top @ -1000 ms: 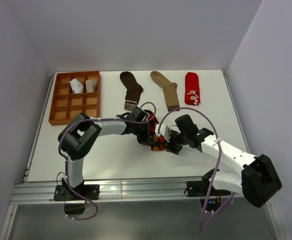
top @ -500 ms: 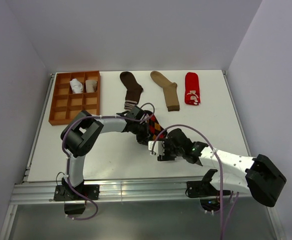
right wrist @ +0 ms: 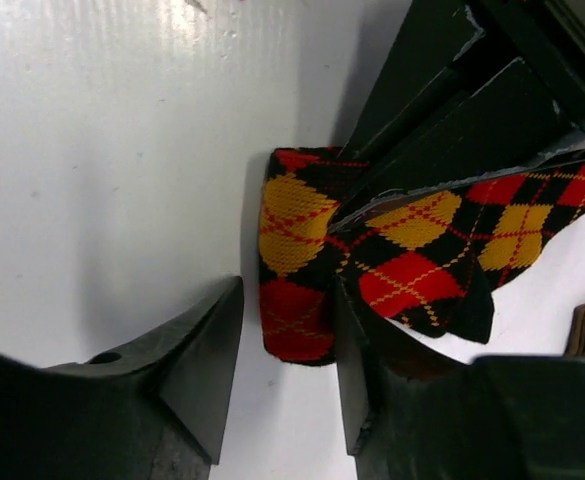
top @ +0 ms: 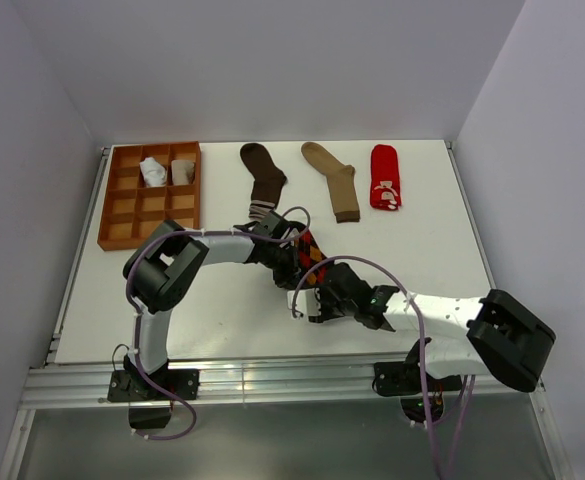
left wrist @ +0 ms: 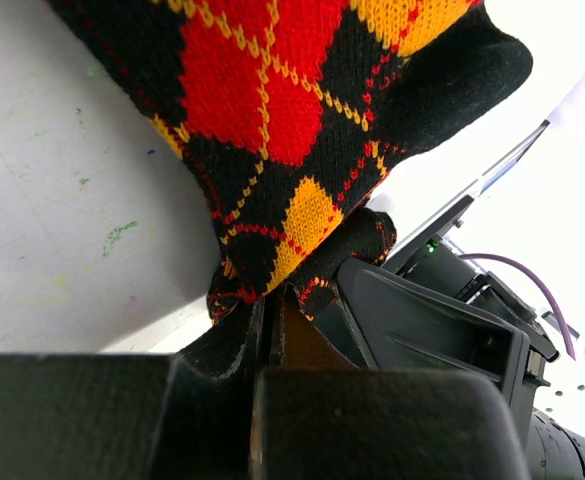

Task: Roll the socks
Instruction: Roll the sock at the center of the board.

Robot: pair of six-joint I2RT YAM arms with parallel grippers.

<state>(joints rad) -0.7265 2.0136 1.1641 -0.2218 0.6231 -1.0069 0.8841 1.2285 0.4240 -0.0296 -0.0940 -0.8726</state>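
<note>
Above the white table (top: 212, 310), pinching one edge of the argyle sock (left wrist: 272, 100) in the fully closed left gripper (left wrist: 272, 320), straddling its folded end between the fingers of the partly open right gripper (right wrist: 287, 300), not clamped there.

The middle of the table (top: 222, 320) is blocked: the left gripper (left wrist: 272, 310) and right gripper (right wrist: 287, 300) crowd together at the argyle sock (top: 312, 256), probably with no gap between them. Bare surface opens at the right and near left. The tray (top: 112, 215), brown sock (top: 264, 178), tan sock (top: 334, 182) and red sock (top: 384, 178) line the far edge.
</note>
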